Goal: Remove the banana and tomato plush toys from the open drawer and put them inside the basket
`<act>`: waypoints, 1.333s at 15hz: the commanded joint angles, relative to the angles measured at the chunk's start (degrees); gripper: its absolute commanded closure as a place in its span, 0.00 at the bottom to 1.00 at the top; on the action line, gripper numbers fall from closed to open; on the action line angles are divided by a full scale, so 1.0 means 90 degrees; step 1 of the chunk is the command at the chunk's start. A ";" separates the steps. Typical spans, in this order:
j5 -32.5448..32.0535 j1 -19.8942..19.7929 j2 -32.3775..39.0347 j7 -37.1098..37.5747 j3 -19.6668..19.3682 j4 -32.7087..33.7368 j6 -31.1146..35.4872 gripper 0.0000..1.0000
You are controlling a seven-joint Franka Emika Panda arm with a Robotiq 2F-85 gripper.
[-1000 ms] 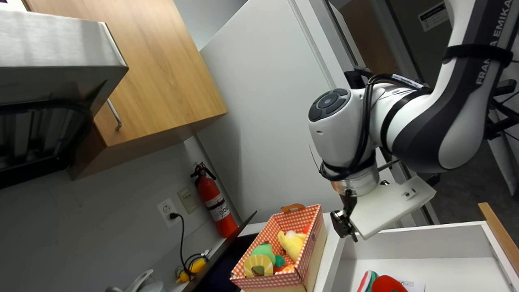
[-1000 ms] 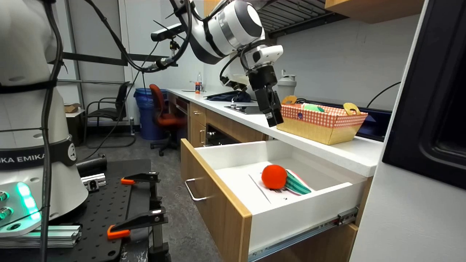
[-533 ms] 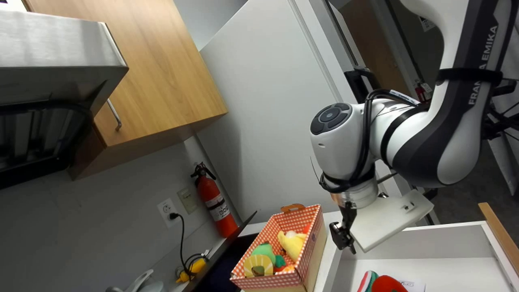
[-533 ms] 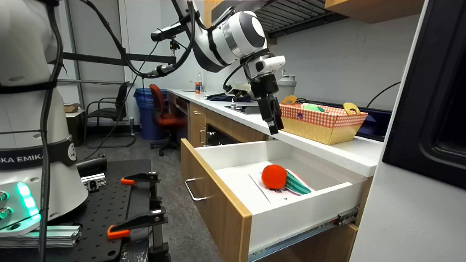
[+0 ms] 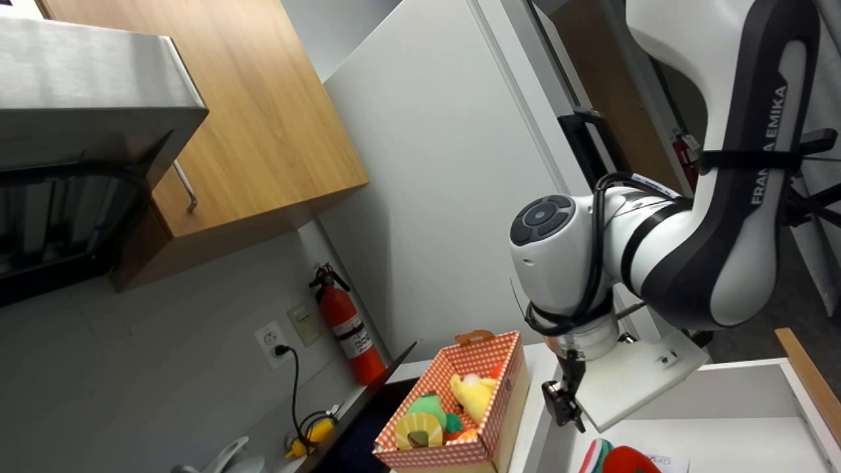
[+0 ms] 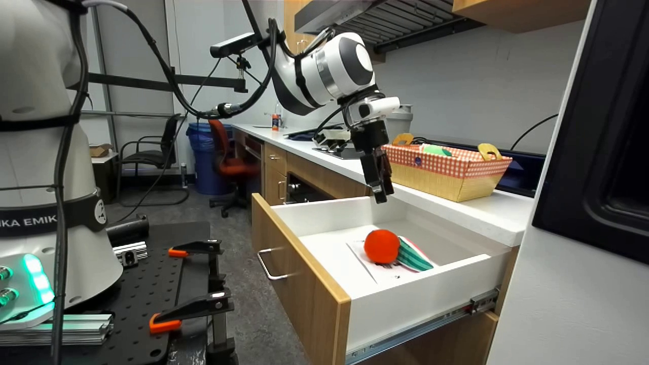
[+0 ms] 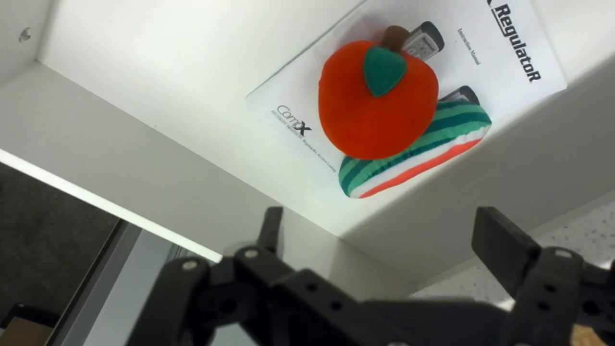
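Above the open white drawer [image 6: 431,294], your black fingers [image 7: 502,250] stand wide; inside, the round red plush tomato [image 7: 372,113] lies against a striped watermelon plush [image 7: 420,156], so closing off-centre, you may catch both.

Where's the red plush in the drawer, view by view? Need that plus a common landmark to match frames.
In an exterior view: red plush at the bottom edge, right of centre, partly cut off by the frame.
In an exterior view: red plush right of centre, below mid-height, not cut off.
Wrist view: red plush in the upper half, a little right of centre.
Shared landmark: the watermelon-like plush, right beside it in all three.
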 commanded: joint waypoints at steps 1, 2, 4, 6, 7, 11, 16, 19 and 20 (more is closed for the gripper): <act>-0.0134 -0.0039 0.0342 -0.0061 -0.0047 0.0174 0.0293 0.00; -0.0138 -0.0036 0.0404 -0.0063 -0.0048 0.0192 0.0320 0.00; -0.0149 -0.0037 0.0523 -0.0075 -0.0050 0.0229 0.0379 0.00; -0.0180 -0.0040 0.0636 -0.0068 -0.0070 0.0260 0.0409 0.00; -0.0205 -0.0042 0.0692 -0.0062 -0.0085 0.0277 0.0416 0.00; -0.0299 -0.0045 0.0937 -0.0063 -0.0126 0.0365 0.0469 0.00; -0.0436 -0.0040 0.1296 -0.0059 -0.0157 0.0574 0.0685 0.00; -0.0478 -0.0047 0.1519 -0.0071 -0.0185 0.0755 0.0807 0.00; -0.0477 -0.0052 0.1583 -0.0078 -0.0194 0.0813 0.0822 0.00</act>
